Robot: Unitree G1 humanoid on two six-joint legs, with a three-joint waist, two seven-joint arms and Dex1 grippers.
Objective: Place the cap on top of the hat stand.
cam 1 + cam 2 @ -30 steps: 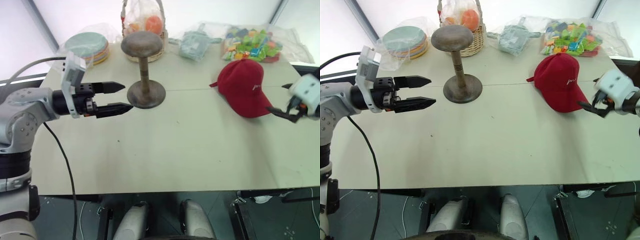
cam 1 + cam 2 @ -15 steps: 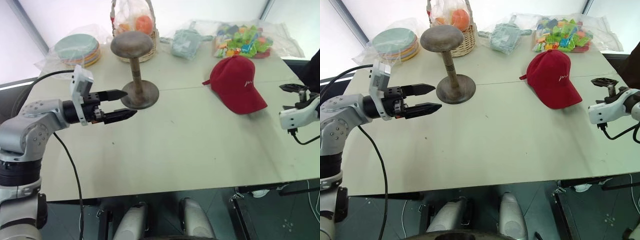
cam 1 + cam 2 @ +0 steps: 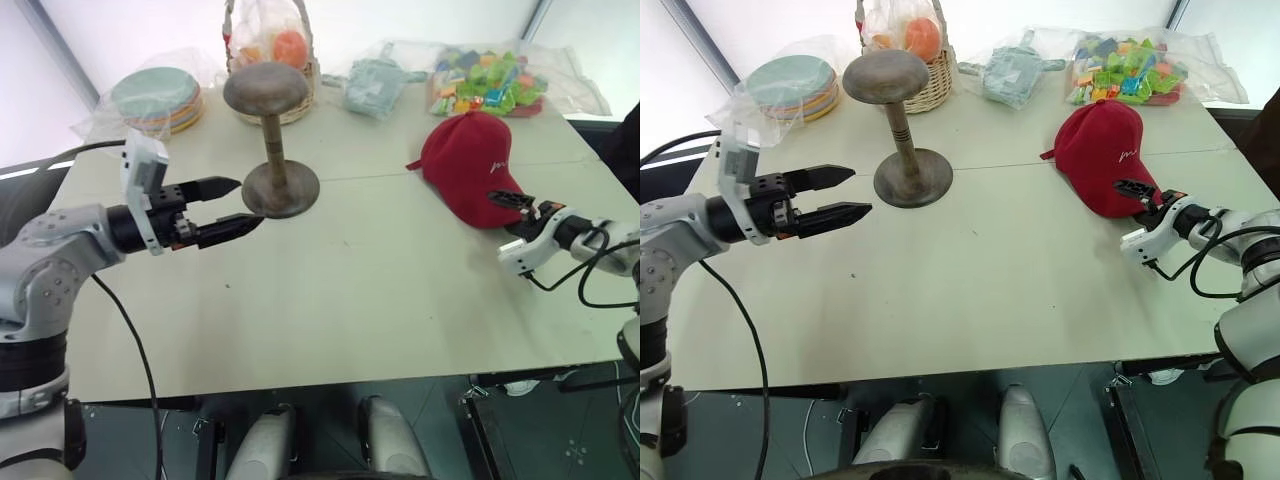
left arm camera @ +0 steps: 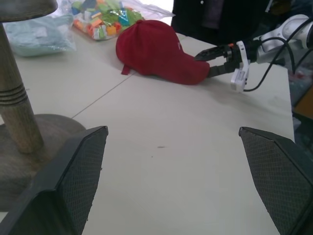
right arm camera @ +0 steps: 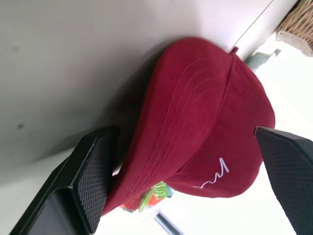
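**Cap** [image 3: 475, 165]: dark red, crown up, lying on the tabletop [image 3: 380, 300] in its far-right part, toward the right edge. Brim points toward the near-right, straight at the right arm; strap end faces the far-left. Small white lettering on the front panel. Long axis, strap to brim, runs diagonally from the far-left to the near-right.

**Hat stand** [image 3: 272, 140]: brown wood, upright, in the far-left part of the tabletop, well apart from the cap. Domed top bare.

**Right end effector** [image 3: 512, 205]: fingers spread wide, holding nothing. It sits just beside the brim tip, on the near-right side of it, pointing along the cap's long axis. In the right wrist view the brim [image 5: 161, 147] lies between the two fingers, ahead of them; one finger [image 5: 93, 166] is at the brim's edge, but contact cannot be confirmed. In the left wrist view it appears level with the brim edge.

**Left end effector** [image 3: 225, 207]: fingers parted, empty, hovering above the tabletop just beside the stand's base, on its left, well apart from the cap.

**Governing relation**: the cap lies directly ahead of the right end effector, brim first, so that arm is plainly the nearer. Judged next step: a short advance so the fingers straddle the brim, then closing on it. The carry would then run leftward across the tabletop to the stand.

**Other items**: wicker basket [image 3: 290, 95], stacked plates [image 3: 160, 95] and bagged blocks [image 3: 490, 80] along the far edge.
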